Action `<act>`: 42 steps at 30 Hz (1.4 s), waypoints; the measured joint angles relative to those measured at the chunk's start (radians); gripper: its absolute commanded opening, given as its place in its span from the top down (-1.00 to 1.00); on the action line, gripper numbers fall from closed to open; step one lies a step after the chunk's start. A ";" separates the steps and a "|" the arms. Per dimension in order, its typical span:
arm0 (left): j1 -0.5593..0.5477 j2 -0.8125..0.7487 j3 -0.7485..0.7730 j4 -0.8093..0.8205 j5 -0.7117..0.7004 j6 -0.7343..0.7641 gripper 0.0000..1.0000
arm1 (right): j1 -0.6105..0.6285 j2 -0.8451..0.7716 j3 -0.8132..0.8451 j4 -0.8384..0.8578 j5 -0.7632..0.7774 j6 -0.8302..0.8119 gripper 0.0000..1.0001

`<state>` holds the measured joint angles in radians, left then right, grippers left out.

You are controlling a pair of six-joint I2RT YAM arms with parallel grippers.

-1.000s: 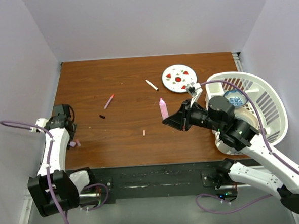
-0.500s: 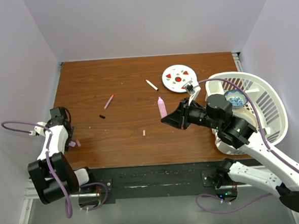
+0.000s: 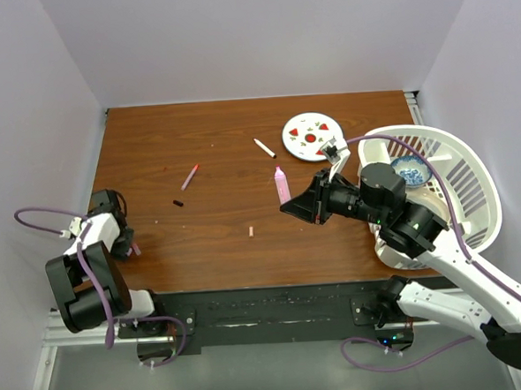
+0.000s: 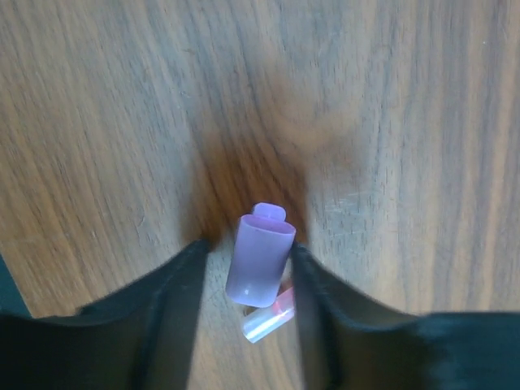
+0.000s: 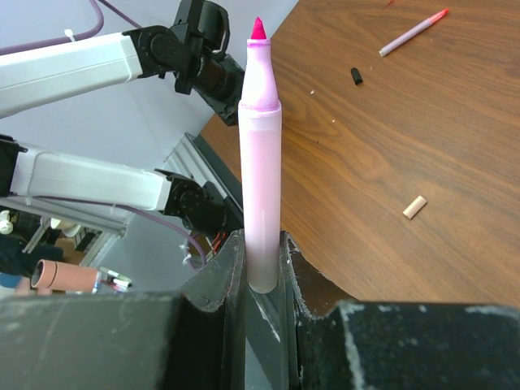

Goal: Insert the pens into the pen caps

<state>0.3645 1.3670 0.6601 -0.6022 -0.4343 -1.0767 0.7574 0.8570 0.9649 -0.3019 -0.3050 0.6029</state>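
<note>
My right gripper (image 3: 291, 207) (image 5: 262, 244) is shut on the base of the thick pale pink marker (image 3: 282, 187) (image 5: 260, 162), whose red tip points away from it, above mid-table. My left gripper (image 3: 122, 241) (image 4: 248, 246) is down on the table's near-left edge, open around a short lilac-pink pen cap (image 4: 260, 260) (image 3: 136, 249). The right finger touches the cap and a gap shows at the left finger. A smaller clear-pink cap (image 4: 268, 318) lies just under it. A thin pen with a red end (image 3: 189, 176) (image 5: 413, 32), a white pen (image 3: 264, 148), a dark cap (image 3: 178, 203) and a pale cap (image 3: 251, 233) (image 5: 415, 206) lie loose.
A round white plate with red marks (image 3: 312, 136) sits at the back right of the table. A white basket (image 3: 458, 170) holding a small blue bowl (image 3: 409, 171) stands at the right edge, under my right arm. White walls enclose the table on three sides.
My left gripper has swung in over the lilac-pink cap and its jaws have narrowed around it. The right gripper shifted slightly left with the marker, then held still.
</note>
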 measured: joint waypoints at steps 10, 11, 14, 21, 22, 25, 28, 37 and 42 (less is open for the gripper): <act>-0.008 -0.017 0.017 0.018 0.028 0.160 1.00 | 0.000 -0.043 0.002 -0.006 0.000 0.000 1.00; -0.015 -0.032 0.022 0.030 0.040 0.198 1.00 | 0.000 -0.051 0.002 -0.007 0.001 0.000 1.00; -0.116 -0.111 0.056 0.107 0.105 0.384 1.00 | 0.000 -0.094 0.002 -0.009 0.003 0.006 1.00; -0.565 -0.201 0.156 0.323 0.300 0.878 1.00 | 0.000 -0.186 0.002 -0.033 0.054 0.006 1.00; -0.612 -0.198 0.169 0.327 0.342 0.961 1.00 | 0.000 -0.196 0.002 -0.040 0.061 0.005 1.00; -0.709 -0.196 0.178 0.297 0.459 1.273 1.00 | 0.000 -0.220 0.002 -0.059 0.092 -0.002 1.00; -0.787 -0.200 0.150 0.212 0.536 1.585 1.00 | 0.000 -0.234 0.013 -0.105 0.122 -0.015 1.00; -0.846 -0.222 -0.091 0.153 0.589 2.072 1.00 | 0.000 -0.277 0.024 -0.149 0.185 -0.028 1.00; -0.879 -0.190 -0.111 0.167 0.610 2.146 0.44 | 0.000 -0.283 0.024 -0.153 0.205 -0.031 1.00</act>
<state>-0.5144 1.1767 0.5495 -0.4347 0.1753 1.0691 0.7574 0.5735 0.9894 -0.4549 -0.0998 0.5716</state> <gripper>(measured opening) 0.290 0.166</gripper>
